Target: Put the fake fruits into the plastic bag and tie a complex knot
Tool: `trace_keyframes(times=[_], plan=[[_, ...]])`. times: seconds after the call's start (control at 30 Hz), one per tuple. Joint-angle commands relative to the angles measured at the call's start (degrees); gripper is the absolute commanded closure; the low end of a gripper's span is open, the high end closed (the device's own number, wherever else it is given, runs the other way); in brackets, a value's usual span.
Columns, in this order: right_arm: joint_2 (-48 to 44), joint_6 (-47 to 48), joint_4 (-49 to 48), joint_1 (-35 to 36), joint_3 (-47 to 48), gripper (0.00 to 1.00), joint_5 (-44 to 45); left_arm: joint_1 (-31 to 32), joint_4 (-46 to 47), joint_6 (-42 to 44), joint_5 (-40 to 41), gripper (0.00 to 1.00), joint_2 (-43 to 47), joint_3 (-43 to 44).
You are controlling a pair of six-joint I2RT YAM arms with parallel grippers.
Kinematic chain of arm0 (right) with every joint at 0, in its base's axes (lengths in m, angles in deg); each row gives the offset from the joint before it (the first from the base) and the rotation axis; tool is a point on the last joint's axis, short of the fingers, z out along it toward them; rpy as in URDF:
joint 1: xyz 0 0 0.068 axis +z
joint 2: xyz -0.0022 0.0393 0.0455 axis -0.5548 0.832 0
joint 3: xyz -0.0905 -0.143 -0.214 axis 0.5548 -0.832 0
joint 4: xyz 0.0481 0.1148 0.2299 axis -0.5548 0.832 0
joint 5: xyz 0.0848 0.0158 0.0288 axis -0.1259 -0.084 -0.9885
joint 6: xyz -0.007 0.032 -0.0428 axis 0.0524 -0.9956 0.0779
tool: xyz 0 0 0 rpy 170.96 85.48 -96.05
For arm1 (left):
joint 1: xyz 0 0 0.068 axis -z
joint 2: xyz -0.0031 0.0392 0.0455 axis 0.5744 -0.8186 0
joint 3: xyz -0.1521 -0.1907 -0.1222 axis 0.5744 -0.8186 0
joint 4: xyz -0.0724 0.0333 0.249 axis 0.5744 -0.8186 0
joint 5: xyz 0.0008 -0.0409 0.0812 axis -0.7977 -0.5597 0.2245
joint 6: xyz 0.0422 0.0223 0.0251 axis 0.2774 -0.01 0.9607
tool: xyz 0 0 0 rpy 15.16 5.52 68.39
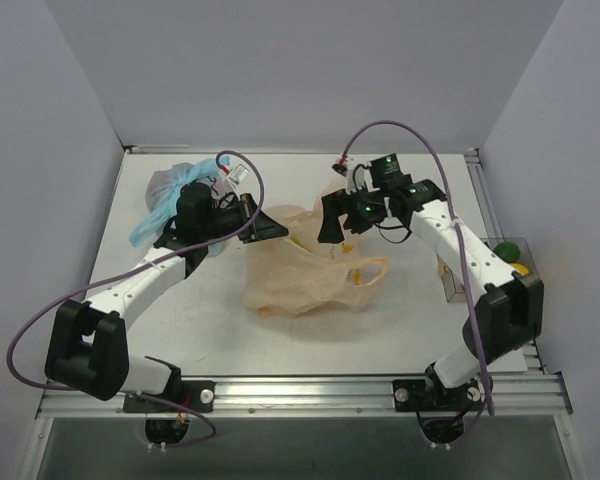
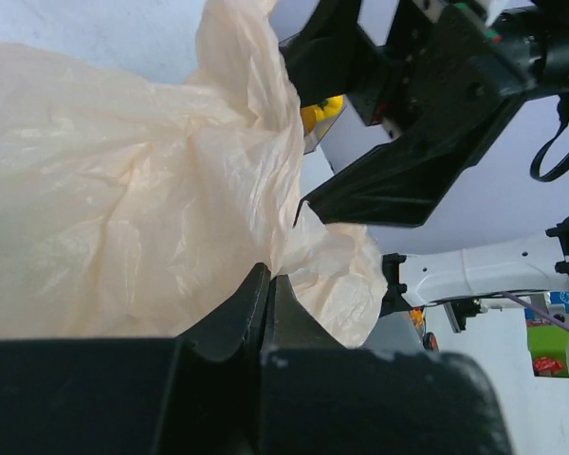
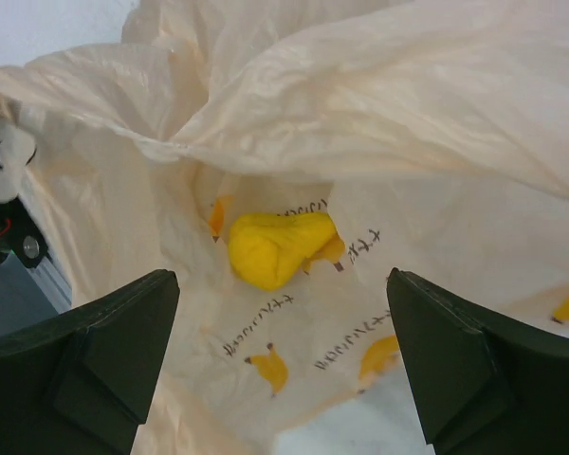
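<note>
Two grippers: left gripper (image 1: 268, 229) is pinching the plastic bag's rim, its fingers pressed together on the film; right gripper (image 1: 332, 224) is hovering at the bag's mouth, fingers spread wide and gripping nothing.
Two bags: peach plastic bag (image 1: 298, 275) is lying between both grippers; blue-handled bag (image 1: 165, 200) is sitting beside the left gripper's wrist, on its outer side.
One fruit: yellow fruit (image 3: 273, 248) is lying inside the plastic bag, just ahead of the right gripper and between its open fingers.
One handle loop (image 1: 372, 270): is trailing loose on the near side of the right gripper.
Right wrist only: is showing banana prints (image 3: 268, 368) and lettering on the bag's inner wall.
Left wrist only: is showing the film clamped between closed fingers (image 2: 242, 308), with the right gripper beyond the raised rim.
</note>
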Motion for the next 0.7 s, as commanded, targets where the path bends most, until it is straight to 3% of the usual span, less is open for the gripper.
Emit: trace_keyframes(times=[0.0, 0.17, 0.3, 0.47, 0.67], plan=[[-9.2, 1.4, 3.4, -6.9, 0.2, 0.02, -2.9, -0.3, 3.9, -0.3, -0.8, 1.0, 1.2, 1.3], [-15.9, 8.9, 14.6, -20.1, 0.4, 0.03, -3.6, -0.3, 4.4, -0.2, -0.9, 1.0, 1.4, 0.9], [-15.3, 17.7, 21.8, -32.1, -0.7, 0.07, 4.9, -0.3, 4.4, 0.1, -0.9, 1.0, 1.5, 0.8], [-9.1, 25.9, 22.2, -44.3, -1.3, 0.16, 14.7, 0.0, 4.4, 0.2, -1.1, 1.0, 1.2, 0.9], [1.1, 24.3, 18.4, -51.2, 2.3, 0.31, 18.9, 0.3, 4.5, 0.8, -1.0, 1.0, 1.3, 0.8]])
